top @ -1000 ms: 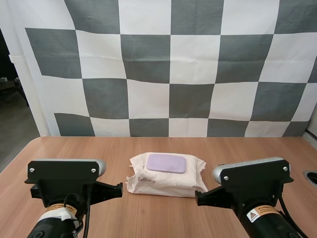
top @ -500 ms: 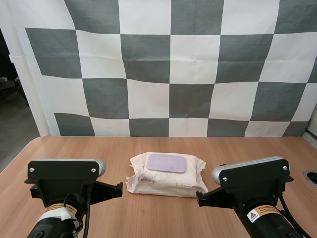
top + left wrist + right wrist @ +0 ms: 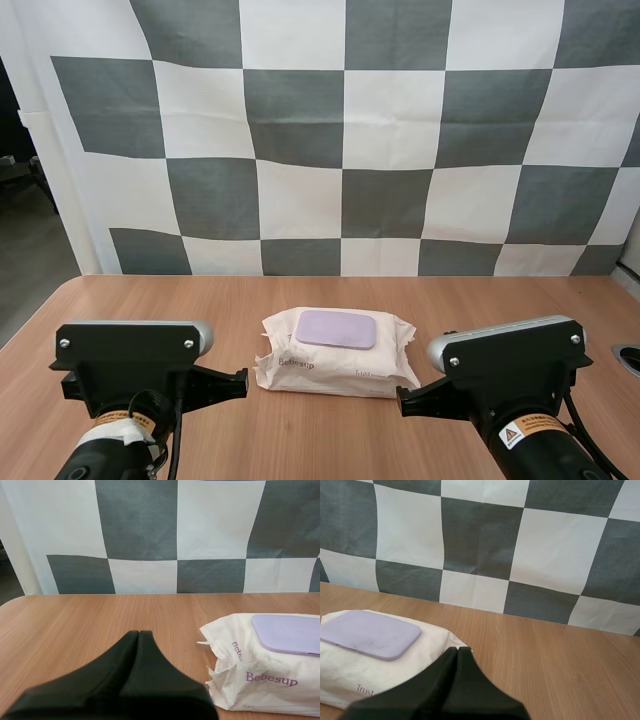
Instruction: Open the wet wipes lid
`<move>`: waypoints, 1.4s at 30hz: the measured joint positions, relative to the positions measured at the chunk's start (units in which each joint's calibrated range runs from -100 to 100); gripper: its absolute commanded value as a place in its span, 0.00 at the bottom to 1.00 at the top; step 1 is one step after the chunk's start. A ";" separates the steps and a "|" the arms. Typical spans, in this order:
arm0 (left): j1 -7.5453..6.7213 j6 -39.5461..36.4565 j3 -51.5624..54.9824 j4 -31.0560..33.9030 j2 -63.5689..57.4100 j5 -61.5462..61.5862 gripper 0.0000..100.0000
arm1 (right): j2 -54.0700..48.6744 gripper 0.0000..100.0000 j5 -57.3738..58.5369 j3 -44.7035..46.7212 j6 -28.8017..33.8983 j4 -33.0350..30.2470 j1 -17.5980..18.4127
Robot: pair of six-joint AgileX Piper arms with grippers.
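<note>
A white wet wipes pack (image 3: pixel 337 360) lies flat in the middle of the wooden table (image 3: pixel 310 440), its lilac lid (image 3: pixel 336 328) shut and facing up. My left arm (image 3: pixel 130 385) stands near the pack's front left, my right arm (image 3: pixel 510 390) near its front right. In the left wrist view my left gripper (image 3: pixel 138 632) is shut on nothing, its tips short of the pack (image 3: pixel 260 680) and lid (image 3: pixel 287 634), apart from them. In the right wrist view my right gripper (image 3: pixel 457 650) is shut too, its tip close by the edge of the pack (image 3: pixel 350 675) beside the lid (image 3: pixel 370 634).
A dark round opening (image 3: pixel 628 357) sits at the table's right edge. Bare wood (image 3: pixel 75 625) stretches to the left of the pack and behind it up to the backdrop.
</note>
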 measured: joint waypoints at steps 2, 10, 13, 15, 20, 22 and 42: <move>0.00 0.00 0.00 0.00 0.00 0.00 0.00 | 0.00 0.00 0.00 0.00 0.00 0.00 0.00; 0.00 0.00 0.00 0.00 0.00 0.00 0.00 | 0.00 0.00 0.00 0.00 0.00 0.00 0.00; 0.00 0.00 0.00 0.00 0.00 0.00 0.00 | 0.00 0.00 0.00 0.00 0.00 0.00 0.00; 0.00 0.00 0.00 0.00 0.00 0.00 0.00 | 0.00 0.00 0.00 0.00 0.00 0.71 0.00; 0.00 0.00 0.00 0.00 0.00 0.00 0.00 | 0.00 0.00 0.00 0.00 0.00 3.04 0.00; 0.00 0.00 0.00 0.00 0.00 0.00 0.00 | 0.00 0.00 0.00 0.00 0.00 3.69 0.00; 0.00 0.12 -18.43 9.95 0.00 8.03 0.00 | 0.00 0.00 5.83 -23.41 0.00 5.44 0.00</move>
